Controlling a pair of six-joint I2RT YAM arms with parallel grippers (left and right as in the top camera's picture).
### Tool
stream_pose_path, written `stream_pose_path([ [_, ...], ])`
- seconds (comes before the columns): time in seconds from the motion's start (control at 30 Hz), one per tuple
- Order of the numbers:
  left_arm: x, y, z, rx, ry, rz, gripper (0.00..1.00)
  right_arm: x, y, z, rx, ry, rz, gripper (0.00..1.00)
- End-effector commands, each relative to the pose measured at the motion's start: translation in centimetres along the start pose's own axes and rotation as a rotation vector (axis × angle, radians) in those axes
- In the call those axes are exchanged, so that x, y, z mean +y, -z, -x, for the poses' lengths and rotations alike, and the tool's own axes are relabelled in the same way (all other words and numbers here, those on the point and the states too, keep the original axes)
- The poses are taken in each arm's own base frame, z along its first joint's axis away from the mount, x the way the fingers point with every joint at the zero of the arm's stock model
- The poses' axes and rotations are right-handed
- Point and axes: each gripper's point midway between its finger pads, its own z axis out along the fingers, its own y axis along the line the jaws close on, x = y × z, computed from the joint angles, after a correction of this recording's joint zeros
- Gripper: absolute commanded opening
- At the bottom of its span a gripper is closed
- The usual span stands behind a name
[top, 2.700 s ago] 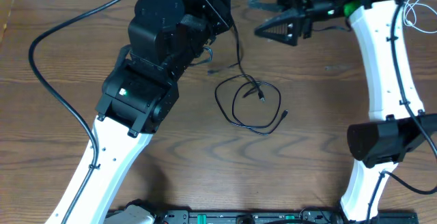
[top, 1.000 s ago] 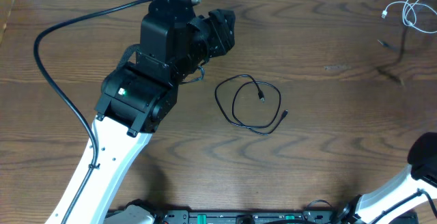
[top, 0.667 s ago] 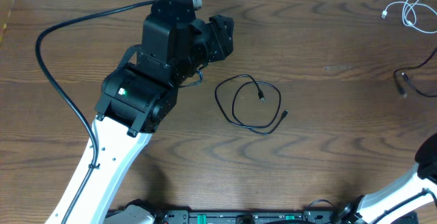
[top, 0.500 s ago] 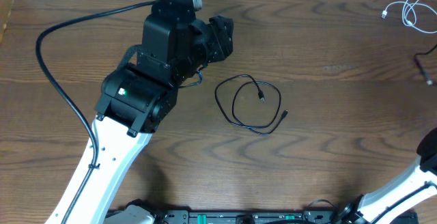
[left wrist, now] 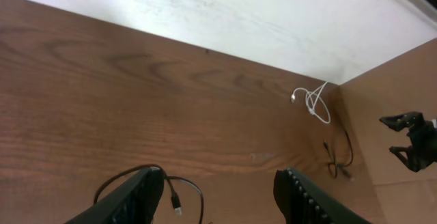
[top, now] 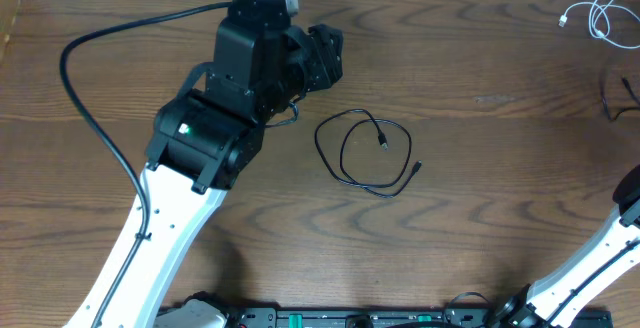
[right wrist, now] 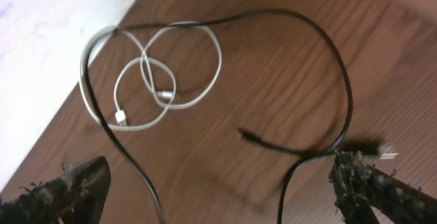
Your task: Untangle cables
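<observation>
One black cable [top: 365,154] lies in a loose loop at the table's middle, and it also shows low in the left wrist view as the black cable [left wrist: 172,188]. A white cable [top: 598,12] is coiled at the far right corner. A second black cable [top: 614,94] lies just below it, at the right edge. My left gripper [top: 334,56] hovers up-left of the middle loop, open, with nothing between its fingers [left wrist: 130,200]. My right gripper [right wrist: 218,195] stands wide open over the white cable [right wrist: 151,80] and the second black cable [right wrist: 338,80], whose strands run between the fingers.
A thick black arm wire [top: 90,78] curves across the table's left side. The white wall edge [left wrist: 225,12] borders the far side of the table. Only the right arm's white link [top: 612,258] shows overhead, at the lower right.
The right arm carried the second black cable from the table's top middle to the right edge, and its jaws now stand open. The left arm shifted only slightly. The middle loop stayed put.
</observation>
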Motion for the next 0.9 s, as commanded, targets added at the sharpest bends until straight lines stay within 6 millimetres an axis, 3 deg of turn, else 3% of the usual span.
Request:
stream_pose_path([
  [0.0, 0.3, -0.7, -0.2, 0.010, -0.018, 0.021, 0.57, 2.0, 1.8, 0.0, 0.015, -0.029, 0.094, 0.99],
  [0.17, 0.7, -1.3, -0.7, 0.032, -0.023, 0.037, 0.57, 3.6, 4.7, -0.3, 0.033, -0.024, 0.161, 0.99],
  [0.3, 0.9, -1.4, -1.0, 0.046, -0.115, 0.042, 0.57, 7.5, 8.8, -2.3, 0.107, 0.062, 0.340, 0.99],
  [0.4, 1.2, -1.3, -1.2, 0.060, -0.183, 0.050, 0.57, 10.5, 10.8, -5.0, 0.187, 0.162, 0.464, 0.99],
  [0.53, 1.8, -1.3, -1.9, 0.094, -0.239, 0.069, 0.57, 14.0, 12.1, -10.3, 0.330, 0.307, 0.567, 0.99],
  [0.7, 4.4, -0.9, -2.5, 0.150, -0.222, 0.136, 0.57, 18.2, 12.7, -18.6, 0.512, 0.520, 0.592, 0.99],
  [0.87, 6.3, -0.3, -4.5, 0.291, -0.257, 0.116, 0.57, 19.4, 12.4, -26.2, 0.668, 0.667, 0.468, 0.99],
])
